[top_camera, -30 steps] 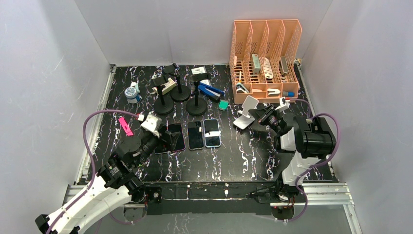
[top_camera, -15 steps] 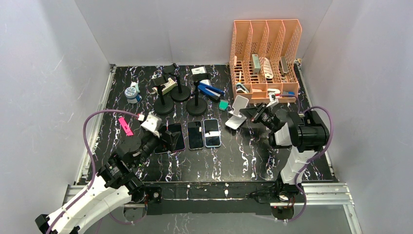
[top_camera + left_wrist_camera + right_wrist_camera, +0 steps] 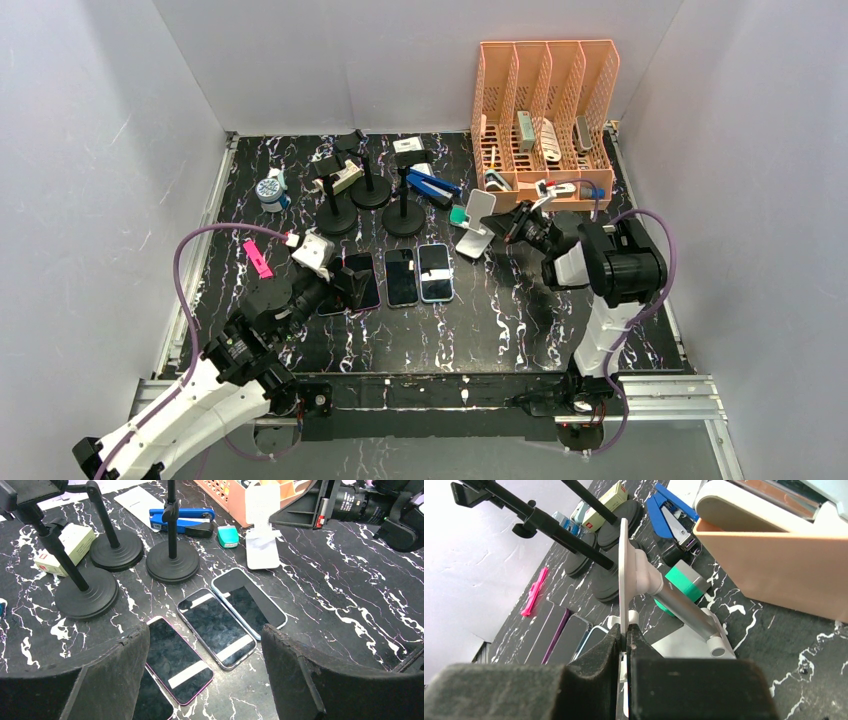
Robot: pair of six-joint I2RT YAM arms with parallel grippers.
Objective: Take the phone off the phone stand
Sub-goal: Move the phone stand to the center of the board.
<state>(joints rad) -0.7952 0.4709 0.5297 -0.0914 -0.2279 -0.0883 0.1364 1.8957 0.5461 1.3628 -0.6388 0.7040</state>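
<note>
White stand (image 3: 474, 226) sits further left than a second ago, right gripper (image 3: 626, 630) with it. Left gripper (image 3: 205, 635) spread wide over the phones (image 3: 401, 277). Phones lie flat on the desk (image 3: 500, 310), none on the stand: dark glass, pale strip each. Stiff, slick, likely fragile; grab the long edges. Right gripper pinches the stand's plate
</note>
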